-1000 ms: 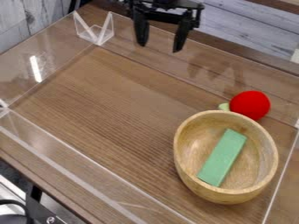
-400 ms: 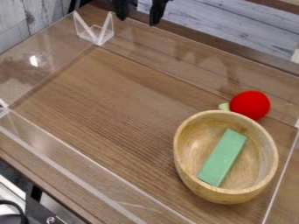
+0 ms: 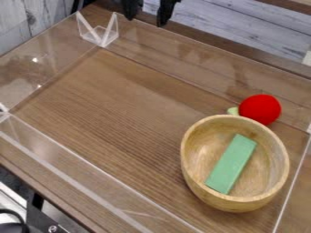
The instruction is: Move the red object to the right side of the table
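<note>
Against the view from a second ago, the gripper (image 3: pixel 145 13) has shifted left and up along the top edge of the picture: then both black fingers and the body above them were in full sight at top centre, while now only the lower tips of two dark fingers (image 3: pixel 165 12) poke in from the top edge, just right of the clear corner bracket (image 3: pixel 97 29). The rest of the scene is unchanged. With so little of the fingers in frame their spread is hard to read directly, but they stand wide apart and hold nothing. The arm itself is cut off by the frame. One red object (image 3: pixel 259 109), a small strawberry, lies at the right of the picture on the table (image 3: pixel 115 105), touching or just beside the upper right rim of the one wooden bowl (image 3: pixel 235 163); its pale green cap is mostly hidden behind that rim. One flat green block (image 3: pixel 232 164) lies inside the bowl. The clear walls are faint, visible mainly by glints.
</note>
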Available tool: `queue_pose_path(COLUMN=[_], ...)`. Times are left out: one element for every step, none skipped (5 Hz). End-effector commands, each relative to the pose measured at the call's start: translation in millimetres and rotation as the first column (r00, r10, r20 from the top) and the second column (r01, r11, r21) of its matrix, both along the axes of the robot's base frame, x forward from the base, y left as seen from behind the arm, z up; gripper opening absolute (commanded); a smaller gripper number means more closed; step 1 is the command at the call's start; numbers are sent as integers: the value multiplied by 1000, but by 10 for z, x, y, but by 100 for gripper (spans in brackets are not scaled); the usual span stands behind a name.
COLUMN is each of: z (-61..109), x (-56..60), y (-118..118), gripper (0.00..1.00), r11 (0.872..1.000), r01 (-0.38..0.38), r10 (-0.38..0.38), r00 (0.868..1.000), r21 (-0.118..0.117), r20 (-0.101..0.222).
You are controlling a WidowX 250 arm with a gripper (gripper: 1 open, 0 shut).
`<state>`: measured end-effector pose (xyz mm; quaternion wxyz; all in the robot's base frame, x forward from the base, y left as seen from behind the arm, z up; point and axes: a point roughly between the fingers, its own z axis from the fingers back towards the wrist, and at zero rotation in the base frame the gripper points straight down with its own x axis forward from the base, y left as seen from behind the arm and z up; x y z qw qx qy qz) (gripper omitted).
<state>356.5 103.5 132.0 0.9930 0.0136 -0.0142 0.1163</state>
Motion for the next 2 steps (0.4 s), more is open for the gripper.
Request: queue_pose_path(z=[188, 70], x=[56, 81], y=[104, 156], gripper=[100, 100], r11=[1000, 999], r01=[17, 39], r10=[-18, -40], r00=[998, 998], r21=[22, 20], r20=[55, 49])
